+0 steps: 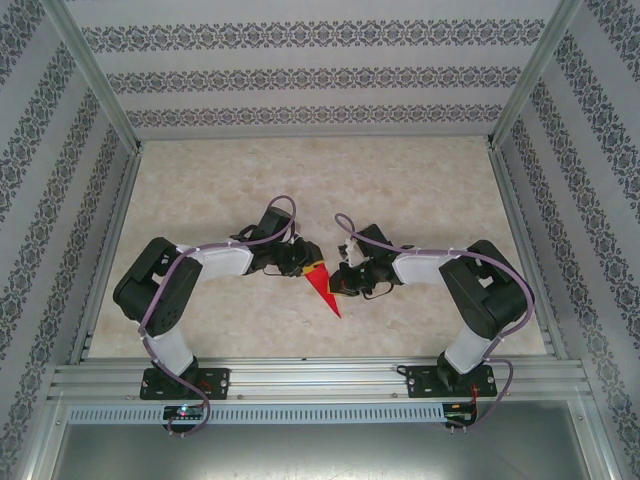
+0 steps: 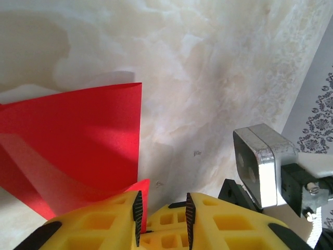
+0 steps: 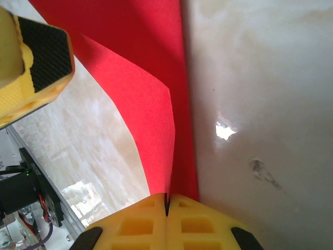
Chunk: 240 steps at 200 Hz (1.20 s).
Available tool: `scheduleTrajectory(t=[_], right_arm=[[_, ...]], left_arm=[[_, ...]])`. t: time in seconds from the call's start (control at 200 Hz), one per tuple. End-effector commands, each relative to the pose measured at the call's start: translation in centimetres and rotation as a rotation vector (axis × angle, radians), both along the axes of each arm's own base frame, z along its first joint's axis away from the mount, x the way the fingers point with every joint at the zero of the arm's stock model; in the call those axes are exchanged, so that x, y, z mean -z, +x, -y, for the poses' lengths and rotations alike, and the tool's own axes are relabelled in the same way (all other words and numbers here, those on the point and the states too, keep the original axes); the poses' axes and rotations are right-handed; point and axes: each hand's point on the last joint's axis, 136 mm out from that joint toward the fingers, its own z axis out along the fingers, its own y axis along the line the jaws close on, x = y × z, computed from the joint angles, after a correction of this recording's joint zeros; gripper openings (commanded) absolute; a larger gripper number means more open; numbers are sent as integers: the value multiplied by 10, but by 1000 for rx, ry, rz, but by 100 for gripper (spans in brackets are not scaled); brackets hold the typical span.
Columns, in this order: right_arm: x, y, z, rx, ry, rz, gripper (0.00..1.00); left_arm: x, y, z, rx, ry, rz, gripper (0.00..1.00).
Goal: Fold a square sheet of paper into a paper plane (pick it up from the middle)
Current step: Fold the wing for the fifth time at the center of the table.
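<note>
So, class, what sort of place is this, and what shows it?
Probably a robot test cell: silver aluminium frame rails boxing in a cream marble-look tabletop, grey-patterned panel walls, and a black-and-white left robot arm and right robot arm bolted at the front.

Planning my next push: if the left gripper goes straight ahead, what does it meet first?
Likely the bare table; the left gripper stands open and aims just right of the red paper, though depth is unclear.

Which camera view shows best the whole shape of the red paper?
The top external view: the red paper shows nearly whole there, a narrow pointed shape. The right wrist view shows it pinched in the shut right gripper. The left wrist view shows a broad flap beside the open left gripper.
</note>
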Motion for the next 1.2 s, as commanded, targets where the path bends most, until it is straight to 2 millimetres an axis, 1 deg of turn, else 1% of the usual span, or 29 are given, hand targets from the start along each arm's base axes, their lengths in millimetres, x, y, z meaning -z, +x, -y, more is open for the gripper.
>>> scheduleTrajectory(t=[0.0,0.145,0.3,0.41,0.5,0.614,0.774,0.859,0.909,0.939,1.039,1.104,1.194], right_arm=[[4,2,3,-2,-9,-12,0],[7,2,5,7,-23,-20,0],[10,2,6,9,-30,-27,0],[12,2,7,13,-38,-32,0],[10,2,6,9,-26,-29,0],[6,2,5,5,-17,-21,1],[2,3,4,1,-8,-10,2],[1,3,4,2,-8,-9,4],[-1,3,4,7,-7,-9,8],[-3,3,4,12,-3,-5,11],[-18,2,4,37,33,12,16],[-27,-1,3,49,63,21,18],[-26,-8,4,63,67,-2,20]], left_arm=[[-11,-4,9,58,-7,44,32],[-13,-7,10,74,-7,57,33],[-7,-12,11,101,-3,49,32],[3,-14,12,111,11,30,32],[13,-11,11,104,34,19,32],[21,-5,15,94,32,2,32],[34,-8,12,78,53,-41,31],[43,-12,2,66,115,-77,29],[49,-15,-2,61,137,-96,28],[52,-17,-3,58,145,-107,28],[60,-21,-6,50,156,-133,27],[64,-23,-8,42,163,-143,26],[66,-24,-10,33,166,-148,26]])
